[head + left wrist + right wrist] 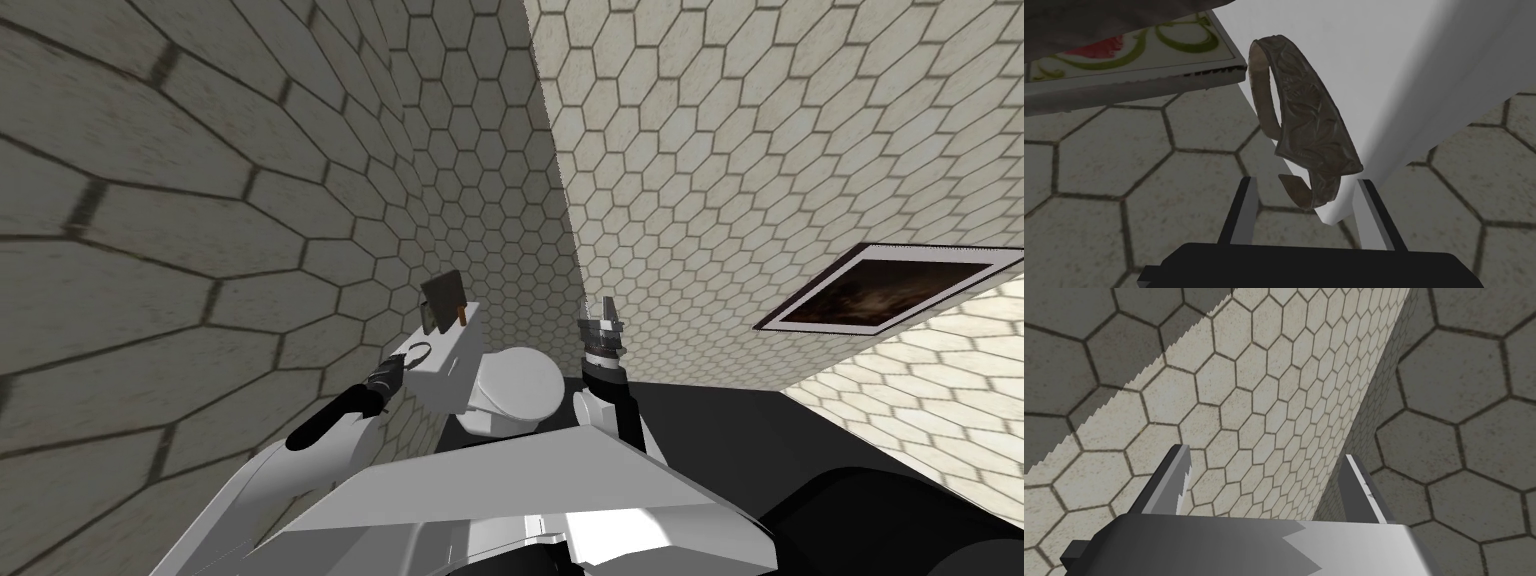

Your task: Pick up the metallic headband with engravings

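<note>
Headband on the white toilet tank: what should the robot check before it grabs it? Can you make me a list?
1. Engraved headband in sight against the white tank: ok.
2. Left jaws open: ok.
3. Headband's lower end between the left jaws: ok.
4. Left jaws pressing the headband: not ok, a gap shows beside it.
5. Headband's top end clear of the patterned flat thing: cannot tell.
6. Right jaws open and away from the headband: ok.
</note>
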